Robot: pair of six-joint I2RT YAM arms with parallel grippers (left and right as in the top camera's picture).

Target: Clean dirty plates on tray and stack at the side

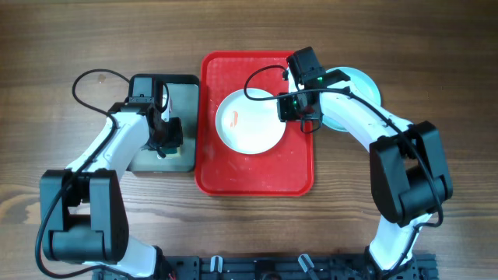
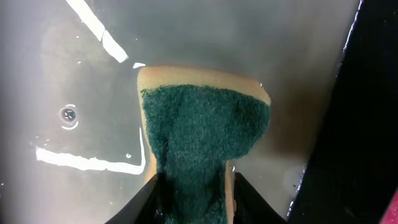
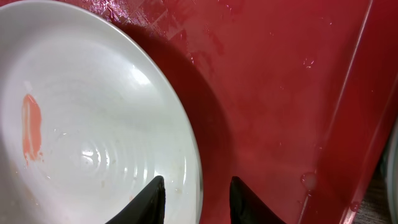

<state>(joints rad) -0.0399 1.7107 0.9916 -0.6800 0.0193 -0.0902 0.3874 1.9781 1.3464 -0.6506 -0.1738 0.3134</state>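
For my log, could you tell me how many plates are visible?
2: a white plate on the red tray, a turquoise plate beside it, partly under the right arm; another may hide beneath.

You see a bright red tray (image 1: 257,175) on a brown wood-grain desk (image 1: 47,47). The white plate (image 1: 250,128) on it carries one orange-red smear (image 3: 31,127) and faint concentric rings of wet sheen. The other plate (image 1: 366,82), past the tray's right rim, is light turquoise. The sponge (image 2: 199,137) shows a dark green scouring face over a tan-yellow body, against cloudy grey water in the black-rimmed small tray (image 1: 185,97). Your left arm (image 1: 117,144) and right arm (image 1: 358,117) are white with black joints; the jaws are black.
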